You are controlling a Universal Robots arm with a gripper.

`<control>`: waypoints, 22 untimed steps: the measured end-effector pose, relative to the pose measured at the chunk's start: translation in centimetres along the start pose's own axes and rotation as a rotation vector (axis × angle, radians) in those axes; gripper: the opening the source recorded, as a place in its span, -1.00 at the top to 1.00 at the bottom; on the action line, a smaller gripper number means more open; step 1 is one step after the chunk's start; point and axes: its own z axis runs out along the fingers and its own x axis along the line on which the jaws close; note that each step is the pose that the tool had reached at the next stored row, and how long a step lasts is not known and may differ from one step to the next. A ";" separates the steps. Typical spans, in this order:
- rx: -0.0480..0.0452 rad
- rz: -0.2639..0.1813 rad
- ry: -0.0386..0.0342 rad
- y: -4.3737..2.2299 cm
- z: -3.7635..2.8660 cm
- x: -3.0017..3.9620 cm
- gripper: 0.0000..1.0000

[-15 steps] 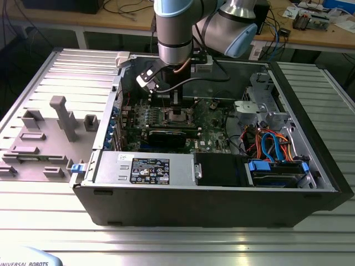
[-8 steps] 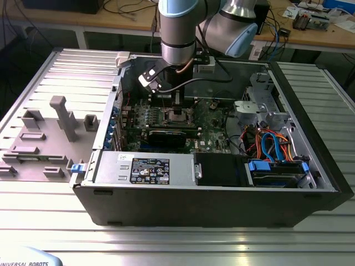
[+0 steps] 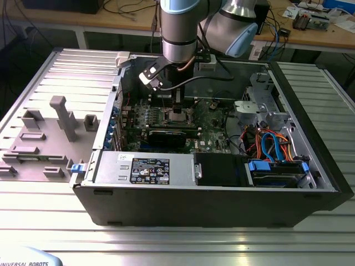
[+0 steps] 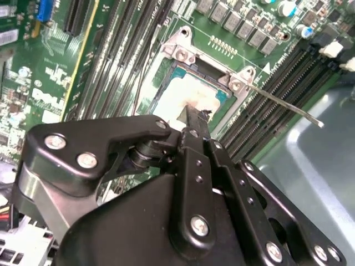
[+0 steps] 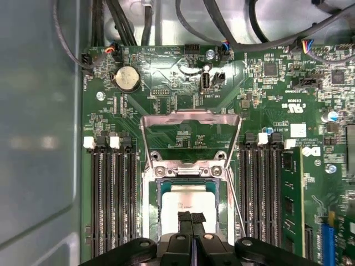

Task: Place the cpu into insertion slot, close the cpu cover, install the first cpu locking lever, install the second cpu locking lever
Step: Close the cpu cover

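The cpu (image 5: 191, 198), a flat silver square, lies in the insertion slot (image 5: 152, 216) on the green board; it also shows in the second wrist view, cpu (image 4: 186, 97). The cpu cover (image 5: 191, 117), a thin silvery frame with a window, is swung back open from its hinge beyond the slot. A thin metal locking lever (image 4: 288, 106) sticks out free past one corner of the slot. My gripper (image 5: 192, 217) hangs just above the chip with its black fingers together and nothing between them. The exterior view has the gripper (image 3: 178, 111) down inside the open computer case.
Long black memory slots (image 5: 113, 199) flank the socket on both sides. A black graphics card (image 3: 166, 136) lies in front of the socket. Cables and drive bays (image 3: 274, 147) crowd the exterior view's right, and the case wall (image 3: 113, 111) rises on its left.
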 end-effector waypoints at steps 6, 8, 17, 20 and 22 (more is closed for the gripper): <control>0.0000 0.000 0.0002 0.03 -0.10 0.00 0.79; 0.0000 0.000 0.0001 0.03 -0.10 0.00 0.79; 0.0001 0.000 0.0001 0.17 -0.10 0.00 0.79; 0.0001 0.000 0.0002 0.50 -0.08 0.01 0.79; 0.0001 0.000 0.0002 0.72 -0.06 0.01 0.79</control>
